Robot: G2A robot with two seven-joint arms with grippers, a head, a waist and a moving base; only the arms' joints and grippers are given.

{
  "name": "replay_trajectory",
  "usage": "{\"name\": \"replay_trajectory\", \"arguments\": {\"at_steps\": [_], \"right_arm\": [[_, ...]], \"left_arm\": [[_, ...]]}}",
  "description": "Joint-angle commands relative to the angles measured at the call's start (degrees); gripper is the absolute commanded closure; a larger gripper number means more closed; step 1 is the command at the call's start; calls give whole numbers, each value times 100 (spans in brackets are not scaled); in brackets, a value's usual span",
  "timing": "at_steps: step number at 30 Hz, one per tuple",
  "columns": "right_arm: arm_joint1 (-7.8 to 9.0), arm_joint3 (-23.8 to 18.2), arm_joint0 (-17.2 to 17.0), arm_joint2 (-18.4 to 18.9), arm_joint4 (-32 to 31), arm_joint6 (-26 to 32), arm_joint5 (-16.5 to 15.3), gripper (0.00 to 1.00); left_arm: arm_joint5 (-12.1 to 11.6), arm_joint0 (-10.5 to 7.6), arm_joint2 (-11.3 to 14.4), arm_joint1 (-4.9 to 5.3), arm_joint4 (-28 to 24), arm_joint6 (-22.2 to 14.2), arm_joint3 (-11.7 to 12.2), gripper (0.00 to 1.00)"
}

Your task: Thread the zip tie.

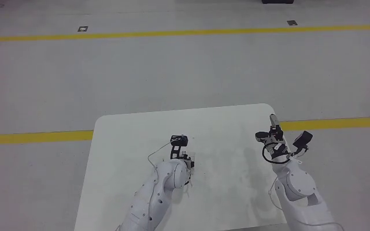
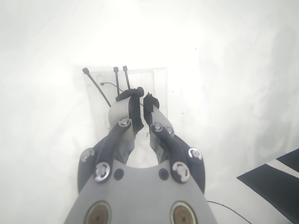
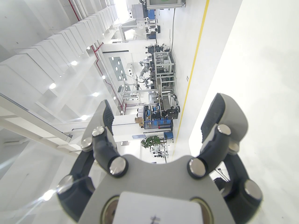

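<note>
**benchlurker:** where's the zip tie at on your end?

**me:** There are four black zip ties lying in a clear tray on the white table, heads at the end away from the gripper. My left gripper hangs right over the tray. Its tips cover the tails of three ties, and the fourth lies just beside them, untouched.

**benchlurker:** got one pinched?

**me:** Honestly can't tell. The fingers are squeezed nearly together with only a sliver of gap. A thin dark line crosses that gap, but I can't say if it's a tie. My right gripper is near the table's right edge, aimed out at the room. Its jaws are spread wide with nothing in them.
</note>
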Motion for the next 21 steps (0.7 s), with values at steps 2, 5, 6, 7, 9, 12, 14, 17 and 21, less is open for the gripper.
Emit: {"name": "replay_trajectory", "arguments": {"at_steps": [2,5,6,7,9,12,14,17,21], "right_arm": [[0,0,0,0,0,0,0,0],[0,0,0,0,0,0,0,0],[0,0,0,0,0,0,0,0],[0,0,0,0,0,0,0,0],[0,0,0,0,0,0,0,0],[0,0,0,0,0,0,0,0],[0,0,0,0,0,0,0,0],[0,0,0,0,0,0,0,0],[0,0,0,0,0,0,0,0]], "left_arm": [[0,-3,-40,-41,102,14,46,92],[0,11,-79,-81,196,8,52,90],[0,16,-90,-92,217,2,49,89],[0,20,-100,-103,237,-6,49,89],[0,22,-126,-127,253,-21,64,87],[0,2,-143,-162,264,-27,131,87],[0,-10,-149,-180,274,-26,166,87],[0,-27,-160,-206,305,-34,202,88],[0,-43,-178,-236,376,-34,246,87]]}}
